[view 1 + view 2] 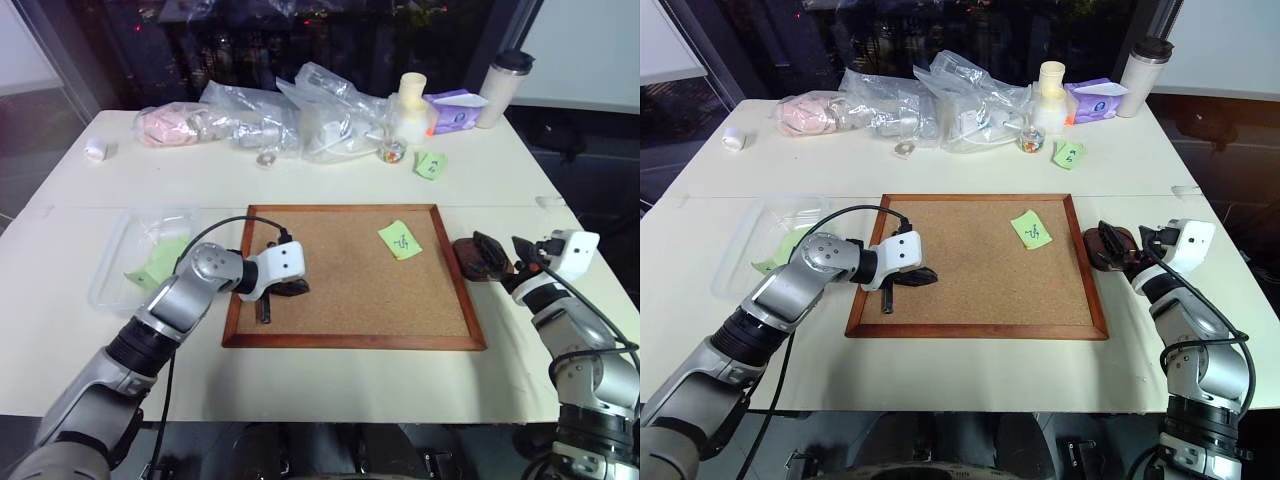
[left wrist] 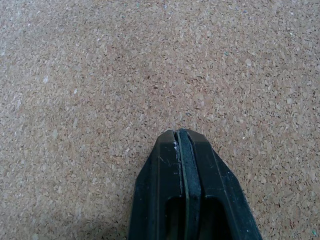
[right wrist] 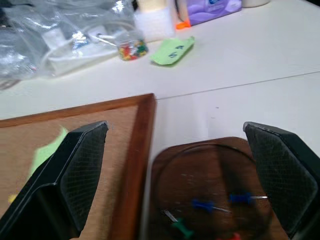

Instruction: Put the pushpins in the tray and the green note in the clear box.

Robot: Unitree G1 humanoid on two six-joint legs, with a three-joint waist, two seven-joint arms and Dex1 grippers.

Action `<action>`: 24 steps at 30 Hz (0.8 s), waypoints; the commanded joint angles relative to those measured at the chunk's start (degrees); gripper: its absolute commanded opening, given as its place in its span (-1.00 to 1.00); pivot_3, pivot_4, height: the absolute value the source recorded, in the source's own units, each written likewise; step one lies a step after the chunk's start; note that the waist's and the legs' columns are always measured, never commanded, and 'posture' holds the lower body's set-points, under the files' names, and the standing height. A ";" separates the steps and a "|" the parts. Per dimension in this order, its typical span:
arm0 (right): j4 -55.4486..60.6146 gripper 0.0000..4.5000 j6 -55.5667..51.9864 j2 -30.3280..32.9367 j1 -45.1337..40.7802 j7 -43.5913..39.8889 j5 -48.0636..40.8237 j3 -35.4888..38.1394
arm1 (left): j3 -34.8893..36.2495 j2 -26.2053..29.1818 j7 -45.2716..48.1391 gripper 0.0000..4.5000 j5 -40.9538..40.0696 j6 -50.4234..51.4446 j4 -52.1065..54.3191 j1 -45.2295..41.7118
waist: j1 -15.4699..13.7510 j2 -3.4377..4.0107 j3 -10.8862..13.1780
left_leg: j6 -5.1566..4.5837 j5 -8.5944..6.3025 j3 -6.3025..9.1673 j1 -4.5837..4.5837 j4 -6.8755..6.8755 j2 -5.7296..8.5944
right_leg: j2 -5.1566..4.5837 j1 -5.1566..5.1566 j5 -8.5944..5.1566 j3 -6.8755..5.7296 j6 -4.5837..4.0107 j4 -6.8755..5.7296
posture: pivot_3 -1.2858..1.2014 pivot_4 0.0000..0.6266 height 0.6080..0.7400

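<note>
Left eye view gives you the whole layout: the large wood-framed cork board point(image 1: 355, 275) lies flat in the middle of the white table point(image 1: 330, 380), and everything the next move turns on is measured from it. The shallow clear plastic box point(image 1: 140, 258) sits just off the board's left edge, with light green paper already lying inside it. The small dark brown tray point(image 1: 482, 257) sits just off the board's right edge, and the right wrist view shows a few coloured pushpins point(image 3: 210, 206) resting in it, blue and green ones plainly, a red one less clearly. The light green square sticky note point(image 1: 400, 240) lies on the cork in the board's upper right quarter, so it is on the tray's side of the board and well apart from the box. Your right gripper point(image 1: 524, 258) hangs beside the tray with its two black fingers spread wide and nothing between them; it is the nearer arm to the note, which lies to its left and a little farther up the board. Your left gripper point(image 1: 283, 290) rests low on the cork near the board's left edge, fingers pressed together on nothing visible, close to the box yet far from the note. You should judge the note and the yellow pushpin at its lower edge as the remaining pieces: the right arm reaches them sooner, while the box waits across the board's long axis.
</note>
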State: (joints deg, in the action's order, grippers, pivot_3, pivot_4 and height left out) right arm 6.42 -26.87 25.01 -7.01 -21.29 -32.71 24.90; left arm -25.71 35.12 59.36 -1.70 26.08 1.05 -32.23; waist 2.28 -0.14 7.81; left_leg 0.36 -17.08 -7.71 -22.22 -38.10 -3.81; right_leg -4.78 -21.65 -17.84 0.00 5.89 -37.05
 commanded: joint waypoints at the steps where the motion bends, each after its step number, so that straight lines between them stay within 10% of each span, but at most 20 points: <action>1: 6.18 0.98 -0.31 2.07 1.05 -2.62 1.95 -4.96 | -2.10 2.25 -0.85 -1.00 4.25 3.36 -5.55 3.16 | 0.18 0.00 0.00 | 0.00 0.00 0.00 0.00 0.01 0.00 | -0.01 0.00 0.00 0.00 -0.01 0.00 | 0.03 -0.52 0.92; 8: 7.40 0.98 4.58 -0.14 0.36 -5.03 12.30 -21.79 | 0.82 1.73 0.39 -1.00 1.38 1.74 -4.54 3.95 | 0.29 -0.08 0.04 | 0.00 0.00 0.01 -0.03 0.08 -0.01 | -0.14 -0.11 -0.13 -0.03 -0.27 -0.01 | 0.03 -0.52 0.92; 21: -5.78 0.98 12.06 -4.06 -5.23 -7.56 16.80 -24.66 | 0.44 1.17 -0.19 -1.00 1.63 2.66 -3.38 4.37 | 0.07 -0.39 0.19 | 0.04 0.03 -0.02 -0.18 0.08 0.02 | 0.10 -0.27 -0.05 -0.04 -0.10 -0.04 | 0.03 -0.52 0.92; 24: -7.63 0.62 12.55 -4.40 -5.76 -8.25 16.31 -24.15 | 0.62 1.34 -0.29 -1.00 1.65 2.65 -3.38 4.63 | 0.14 -0.39 0.19 | 0.04 0.03 -0.02 -0.18 0.08 0.02 | 0.10 -0.27 -0.04 -0.04 -0.09 -0.04 | 0.03 -0.52 0.92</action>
State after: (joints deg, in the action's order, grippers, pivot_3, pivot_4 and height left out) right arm -1.11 -15.65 21.11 -12.07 -29.10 -15.97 -0.65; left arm -22.80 35.02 59.69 -3.19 25.67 1.70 -30.10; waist 2.42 -0.53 8.00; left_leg 0.42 -17.04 -7.73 -22.39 -38.02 -3.80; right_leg -4.67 -21.92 -17.87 -0.05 5.81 -37.10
